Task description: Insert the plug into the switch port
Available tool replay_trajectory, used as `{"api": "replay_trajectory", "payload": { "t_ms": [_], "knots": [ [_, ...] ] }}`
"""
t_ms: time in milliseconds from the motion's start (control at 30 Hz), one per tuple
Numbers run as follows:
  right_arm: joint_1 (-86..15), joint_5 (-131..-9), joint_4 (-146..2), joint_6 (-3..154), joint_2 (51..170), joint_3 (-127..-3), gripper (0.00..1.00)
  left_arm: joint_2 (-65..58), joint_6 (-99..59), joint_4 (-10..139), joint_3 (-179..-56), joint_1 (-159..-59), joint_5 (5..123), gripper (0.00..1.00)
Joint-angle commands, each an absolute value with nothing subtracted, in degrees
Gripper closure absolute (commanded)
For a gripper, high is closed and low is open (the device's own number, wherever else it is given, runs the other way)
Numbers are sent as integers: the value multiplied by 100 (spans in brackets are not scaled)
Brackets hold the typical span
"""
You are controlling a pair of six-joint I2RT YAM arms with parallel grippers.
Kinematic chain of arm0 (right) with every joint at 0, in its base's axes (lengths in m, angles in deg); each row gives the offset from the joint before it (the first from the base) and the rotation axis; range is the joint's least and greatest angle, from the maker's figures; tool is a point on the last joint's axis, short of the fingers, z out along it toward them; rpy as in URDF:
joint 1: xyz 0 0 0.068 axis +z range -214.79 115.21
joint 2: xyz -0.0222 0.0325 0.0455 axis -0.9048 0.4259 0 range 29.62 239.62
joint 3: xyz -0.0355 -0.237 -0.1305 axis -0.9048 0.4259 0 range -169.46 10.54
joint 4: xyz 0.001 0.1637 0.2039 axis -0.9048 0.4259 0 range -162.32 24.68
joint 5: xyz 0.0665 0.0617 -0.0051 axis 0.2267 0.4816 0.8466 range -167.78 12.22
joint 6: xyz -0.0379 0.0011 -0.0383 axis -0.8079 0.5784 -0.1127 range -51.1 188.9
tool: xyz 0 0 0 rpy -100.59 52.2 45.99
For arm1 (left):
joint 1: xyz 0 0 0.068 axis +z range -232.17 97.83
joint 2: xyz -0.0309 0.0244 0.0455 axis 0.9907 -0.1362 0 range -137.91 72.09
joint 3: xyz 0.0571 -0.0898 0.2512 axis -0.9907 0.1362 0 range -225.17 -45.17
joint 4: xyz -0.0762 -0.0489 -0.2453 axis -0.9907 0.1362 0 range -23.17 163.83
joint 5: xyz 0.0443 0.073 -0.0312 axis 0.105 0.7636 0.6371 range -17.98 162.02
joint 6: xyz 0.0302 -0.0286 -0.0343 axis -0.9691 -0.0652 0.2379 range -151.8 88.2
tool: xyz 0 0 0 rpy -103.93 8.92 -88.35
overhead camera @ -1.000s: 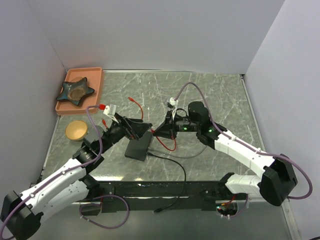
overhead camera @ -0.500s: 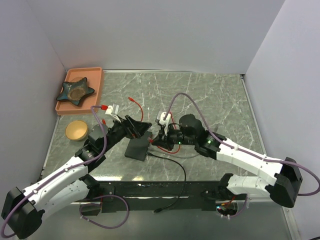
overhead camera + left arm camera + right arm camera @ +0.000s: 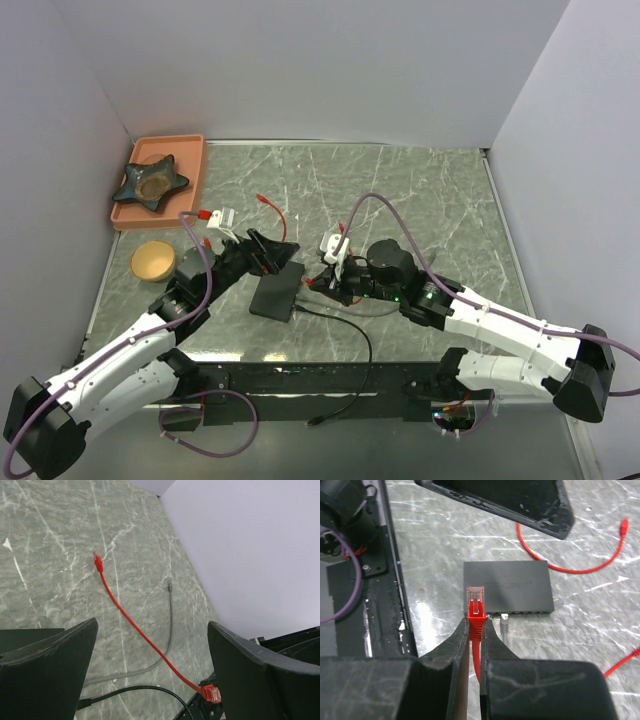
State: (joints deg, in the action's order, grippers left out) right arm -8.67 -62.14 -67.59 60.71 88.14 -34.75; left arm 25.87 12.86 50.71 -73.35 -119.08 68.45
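The switch (image 3: 277, 295) is a flat black box on the marble tabletop; in the right wrist view (image 3: 515, 586) its row of ports (image 3: 530, 612) runs along the edge facing me. My right gripper (image 3: 476, 622) is shut on the red plug (image 3: 475, 602), its clear tip pointing at the box's left corner, just short of the port edge. In the top view the right gripper (image 3: 325, 283) sits at the box's right side. My left gripper (image 3: 272, 252) is open and empty high above the box's far end; its view shows the plug (image 3: 210, 693).
A grey plug (image 3: 504, 625) and a black cable (image 3: 345, 325) are plugged into the switch. The red cable (image 3: 120, 610) trails to a loose end (image 3: 262, 200). An orange tray (image 3: 195, 170) with a star dish (image 3: 150, 182) and a wooden disc (image 3: 153, 260) lie at the left.
My right gripper has moved slightly nearer with the red plug. My left gripper has shifted slightly and stays open.
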Motion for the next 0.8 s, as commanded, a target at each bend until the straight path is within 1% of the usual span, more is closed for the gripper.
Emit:
{"api": "replay_trajectory", "payload": {
  "t_ms": [0,100,267,400,467,567,700,767],
  "knots": [
    [-819,-6696,-6802,6028,8928,-3577,100,2648,1302,5309,-7399,-11839,7087,3],
    [-819,-7109,-6557,6160,9384,-3805,100,2516,1364,5575,-7443,-11760,7185,3],
    [-845,-7671,-6424,6301,10027,-4034,100,2164,1390,6216,-7540,-11312,7334,3],
    [-1038,-7734,-6073,6450,10913,-4403,100,1708,1434,6419,-7444,-10925,7282,2],
    [-1126,-7690,-6011,6494,11126,-4535,100,1523,1399,6489,-7435,-10696,7255,2],
    [-1320,-7532,-5844,6591,11626,-4755,100,1145,1285,6384,-7356,-10555,7141,1],
    [-1390,-7654,-5659,6609,12049,-5036,100,435,1188,5858,-7276,-10546,6948,1],
    [-1425,-7602,-5449,6582,12311,-5168,100,170,1179,5673,-7311,-10546,6755,3]
  ]
}}
